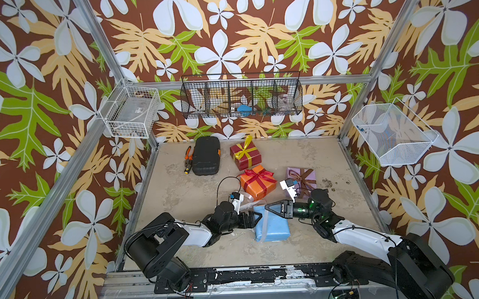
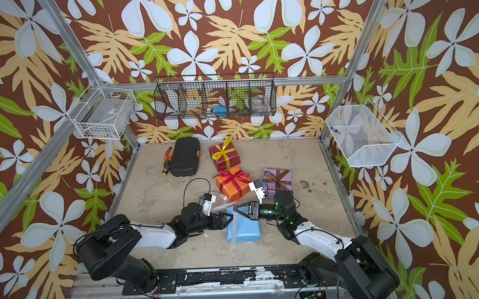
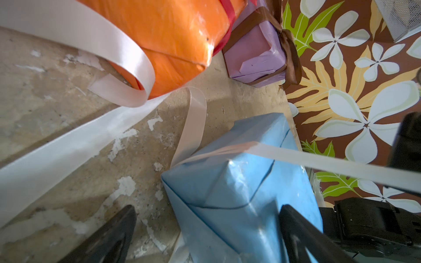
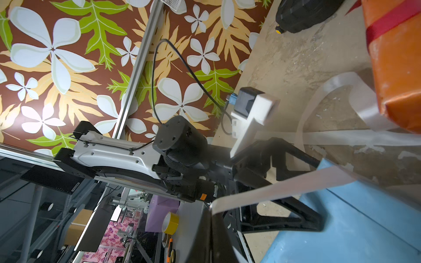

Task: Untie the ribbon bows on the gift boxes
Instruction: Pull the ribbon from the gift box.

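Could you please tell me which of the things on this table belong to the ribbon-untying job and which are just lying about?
Belonging to the job:
- light blue box with white ribbon, pinched by the right gripper
- orange box, red bow
- dark red box, yellow bow
- lilac box, brown bow

Lying about:
- black tool case
- pliers
- screwdriver

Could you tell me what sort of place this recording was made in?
Probably a staged robot test cell, not a home: an aluminium frame carries floral wallpaper panels, wire baskets hang on the walls, and two arms are bolted to a rail beside a worn tabletop with gift boxes.
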`<state>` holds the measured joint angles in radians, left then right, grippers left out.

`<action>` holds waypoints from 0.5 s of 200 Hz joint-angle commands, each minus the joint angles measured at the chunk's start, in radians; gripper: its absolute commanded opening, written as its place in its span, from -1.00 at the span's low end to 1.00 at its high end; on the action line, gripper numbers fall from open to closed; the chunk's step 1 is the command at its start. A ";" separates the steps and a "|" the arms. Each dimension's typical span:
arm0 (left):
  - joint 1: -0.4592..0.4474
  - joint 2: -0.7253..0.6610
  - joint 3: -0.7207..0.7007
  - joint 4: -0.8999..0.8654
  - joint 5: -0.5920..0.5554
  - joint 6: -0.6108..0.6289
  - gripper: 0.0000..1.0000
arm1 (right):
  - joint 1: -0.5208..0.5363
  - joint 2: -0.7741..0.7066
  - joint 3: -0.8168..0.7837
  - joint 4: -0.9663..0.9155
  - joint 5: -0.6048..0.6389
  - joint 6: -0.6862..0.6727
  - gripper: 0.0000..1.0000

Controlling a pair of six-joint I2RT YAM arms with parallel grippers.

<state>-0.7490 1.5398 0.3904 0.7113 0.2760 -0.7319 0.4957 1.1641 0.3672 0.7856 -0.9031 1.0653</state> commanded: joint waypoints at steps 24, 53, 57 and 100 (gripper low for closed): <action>0.000 -0.017 0.014 -0.176 -0.060 0.058 0.99 | -0.061 -0.033 0.012 0.110 -0.058 0.009 -1.00; -0.001 -0.017 0.017 -0.206 -0.076 0.071 0.99 | -0.135 -0.062 -0.035 0.195 -0.092 0.079 -1.00; 0.000 -0.018 0.017 -0.211 -0.077 0.072 0.99 | -0.148 -0.071 -0.039 0.193 -0.093 0.079 -1.00; 0.000 -0.023 0.005 -0.222 -0.089 0.078 0.99 | -0.207 -0.143 -0.053 0.121 -0.108 0.059 -1.00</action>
<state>-0.7490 1.5108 0.4049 0.6426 0.2329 -0.6941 0.2993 1.0466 0.3065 0.8204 -0.9981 1.1255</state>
